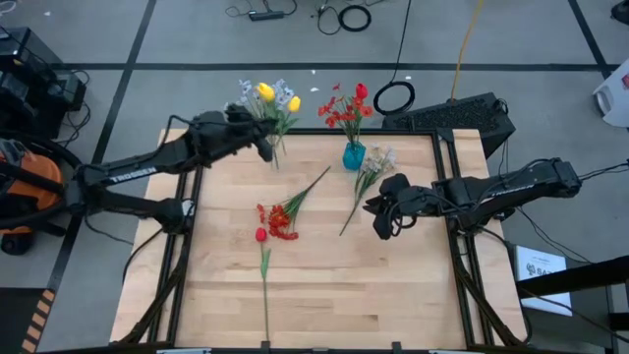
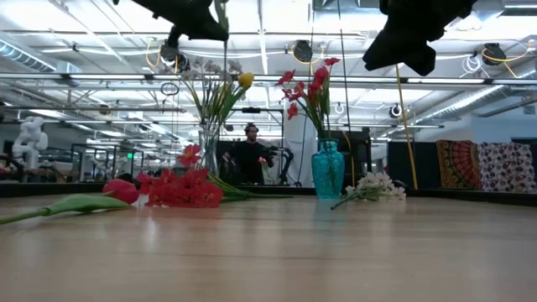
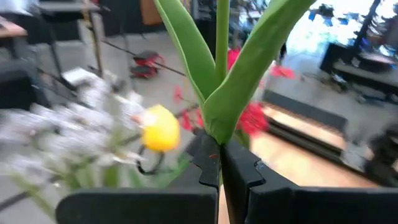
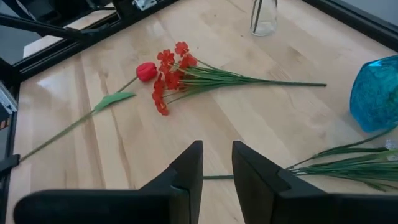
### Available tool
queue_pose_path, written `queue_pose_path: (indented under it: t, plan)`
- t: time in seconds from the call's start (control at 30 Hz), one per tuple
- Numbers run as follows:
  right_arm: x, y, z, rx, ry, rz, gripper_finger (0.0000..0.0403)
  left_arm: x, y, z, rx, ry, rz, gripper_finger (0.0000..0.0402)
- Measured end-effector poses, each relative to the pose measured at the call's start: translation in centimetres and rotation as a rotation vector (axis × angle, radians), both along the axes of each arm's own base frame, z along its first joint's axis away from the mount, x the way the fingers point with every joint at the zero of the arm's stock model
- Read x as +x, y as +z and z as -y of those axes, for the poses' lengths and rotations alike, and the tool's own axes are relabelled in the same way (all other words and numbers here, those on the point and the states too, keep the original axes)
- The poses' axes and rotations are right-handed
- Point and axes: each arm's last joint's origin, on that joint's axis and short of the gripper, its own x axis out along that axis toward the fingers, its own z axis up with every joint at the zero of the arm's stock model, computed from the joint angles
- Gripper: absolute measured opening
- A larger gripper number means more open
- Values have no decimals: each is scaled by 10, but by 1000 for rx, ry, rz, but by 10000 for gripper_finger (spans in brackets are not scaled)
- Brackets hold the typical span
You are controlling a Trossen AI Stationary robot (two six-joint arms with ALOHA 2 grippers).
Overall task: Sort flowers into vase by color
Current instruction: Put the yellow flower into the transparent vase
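At the back of the desk [image 1: 393,285], we are seeing the left pincer [image 1: 263,141] squeezing a green stem [image 3: 221,37] by the clear vase [image 2: 209,151]. The right pincer [image 1: 381,218] is hanging apart above white flowers [image 1: 376,163]. Its wrist view is showing red flowers [image 4: 166,78] lying flat.

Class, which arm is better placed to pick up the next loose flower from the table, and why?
Right. The right gripper hangs empty, jaws open, beside the white spray lying on the table. The left gripper is shut on a green stem at the clear vase.
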Motion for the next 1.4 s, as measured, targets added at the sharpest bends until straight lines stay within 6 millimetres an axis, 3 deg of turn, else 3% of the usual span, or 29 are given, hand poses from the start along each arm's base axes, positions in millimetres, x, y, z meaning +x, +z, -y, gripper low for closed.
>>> queue_pose_path:
  t: [0.23, 0.6, 0.77, 0.97, 1.07, 1.4]
  plan:
    - [0, 0, 0, 0, -4, 8, 77, -16, 3, -20, 41, 62, -8, 4]
    - [0, 2, 4, -12, -160, 51, 77, -28, 0, -39, 27, 92, -17, 4]
    - [0, 2, 5, -18, -222, 70, 77, -28, -26, -43, -53, 110, -1, 4]
    - [0, 3, 6, -21, -241, 82, 77, -29, -56, -43, -31, 122, 22, 4]
    - [0, 3, 6, -23, -240, 81, 77, -29, -64, -43, 3, 121, 26, 7]
    - [1, 4, 14, -43, -291, 91, 77, -20, -84, -47, -111, 128, -21, 27]
